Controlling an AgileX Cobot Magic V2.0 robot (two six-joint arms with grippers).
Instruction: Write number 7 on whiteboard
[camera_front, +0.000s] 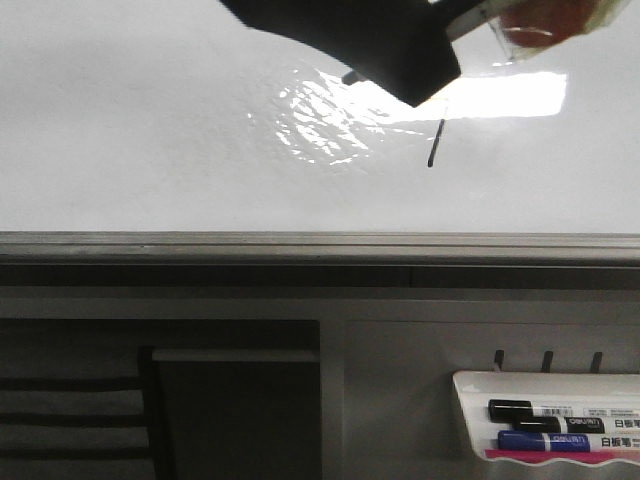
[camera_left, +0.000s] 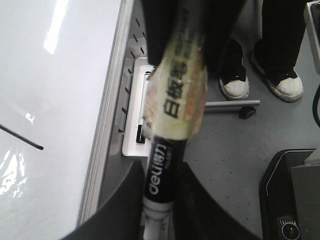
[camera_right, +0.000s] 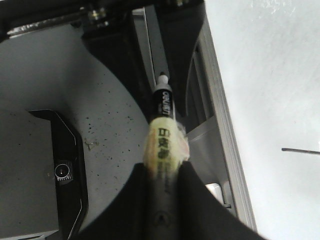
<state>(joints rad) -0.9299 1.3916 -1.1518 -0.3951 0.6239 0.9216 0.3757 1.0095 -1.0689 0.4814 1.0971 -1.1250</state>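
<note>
A slanted stroke is seen on the whiteboard (camera_front: 150, 130).
A taped marker (camera_left: 172, 115) is pinched by the left gripper (camera_left: 160, 220), the same marker (camera_right: 162, 135) apparently by the right gripper (camera_right: 162, 190); the number 7 (camera_front: 434, 143) lacks a clear bar.

From my seat the front view is evenly lit but soft, with a hard rectangular glare patch and rippled reflections on the whiteboard (camera_front: 150, 130) washing out its upper middle. The dark arm housing (camera_front: 350, 40) at the top is underexposed and featureless. Below the grey edge rail (camera_front: 320, 243) everything falls into dim shadow. In the left wrist view the taped marker (camera_left: 172, 105) sits so close it blurs, and a bright streak glares on the board. The right wrist view is sharper on the speckled floor (camera_right: 95, 120), while its marker (camera_right: 162, 135) is soft and the board looks flat, overexposed white.
</note>
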